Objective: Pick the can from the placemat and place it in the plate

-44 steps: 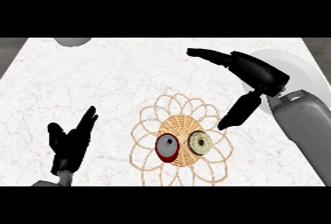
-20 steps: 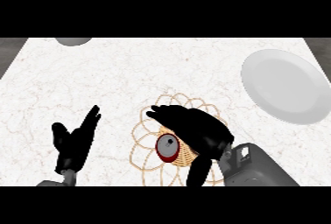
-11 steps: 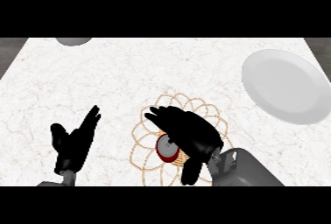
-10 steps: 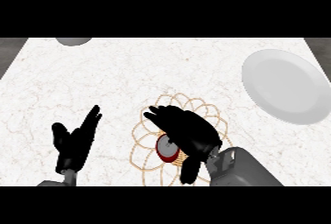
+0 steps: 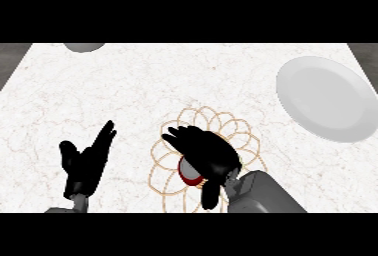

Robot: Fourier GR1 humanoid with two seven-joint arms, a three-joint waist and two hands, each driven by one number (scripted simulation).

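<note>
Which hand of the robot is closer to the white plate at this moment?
The right hand. It is over the placemat, below and left of the plate. The left hand rests open much farther left, near the lower edge.

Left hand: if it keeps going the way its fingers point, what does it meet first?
Probably nothing: the left hand points up and to the right over bare counter, passing left of the placemat and well short of the plate. Depth is unclear.

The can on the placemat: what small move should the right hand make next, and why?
Probably close round the can and lift it straight up. The right hand lies over it on the placemat, hiding most of it, and the plate waits apart at the right.
</note>
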